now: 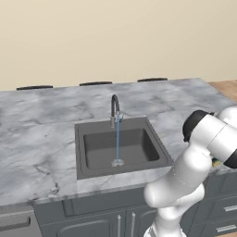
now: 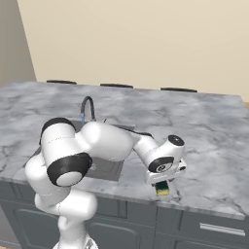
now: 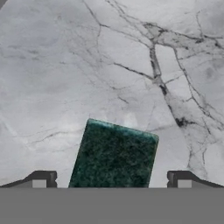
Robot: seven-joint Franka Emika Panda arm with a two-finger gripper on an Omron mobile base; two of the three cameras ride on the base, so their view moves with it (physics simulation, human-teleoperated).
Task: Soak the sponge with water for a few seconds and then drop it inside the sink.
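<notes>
1. Gripper (image 3: 111, 183) points straight down at the counter (image 3: 65, 65), fingers spread wide, one tip on each side of the sponge (image 3: 113, 155). Nothing pinched; there's a clear gap between each tip and the sponge's sides.
2. Sponge lies flat on the marble, dark green layer up. That puts its long sides toward the fingers, so a straddle-and-close from above looks like the intended grasp.
3. Right base view: sponge (image 2: 162, 188) sits at the near edge of the counter, right of the sink (image 2: 109, 168), directly under the hand. Yellow lower layer is visible there.
4. Faucet (image 1: 114, 109) is running: water (image 1: 117, 141) falls as a thin blue stream to the drain (image 1: 117, 162). So the soak spot is ready, well left of the sponge.
5. Judgement: pre-grasp stage. Next move is a descent and close; an off-centre sponge could get pushed toward the counter edge.
</notes>
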